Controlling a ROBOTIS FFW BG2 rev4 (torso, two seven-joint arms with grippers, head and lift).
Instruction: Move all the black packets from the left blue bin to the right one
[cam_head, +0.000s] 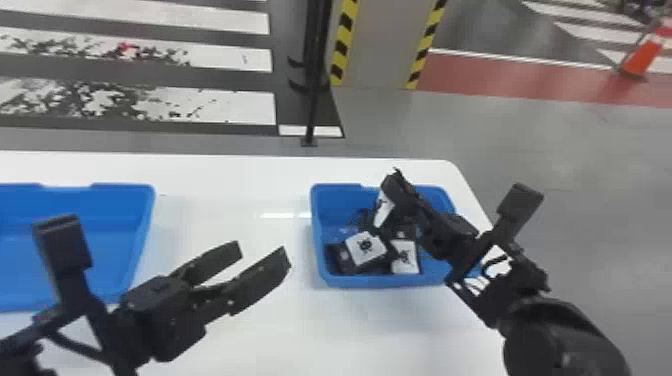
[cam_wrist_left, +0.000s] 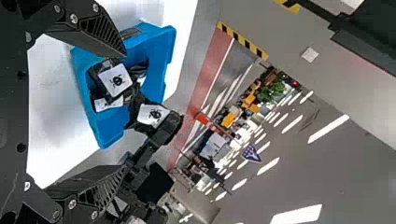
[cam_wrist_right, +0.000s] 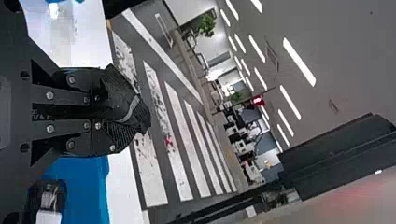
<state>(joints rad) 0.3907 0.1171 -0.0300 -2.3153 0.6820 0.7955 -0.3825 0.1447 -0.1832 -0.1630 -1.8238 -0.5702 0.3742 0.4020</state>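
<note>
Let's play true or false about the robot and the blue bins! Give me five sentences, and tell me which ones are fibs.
1. The right gripper holds a black packet. True.
2. The left gripper holds a packet too. False: the left gripper's jaws are open, with nothing between them.
3. More packets with white labels lie in the right bin. True.
4. Both bins are yellow. False: the left bin and the right bin are blue.
5. The table under the bins is white. True.
</note>
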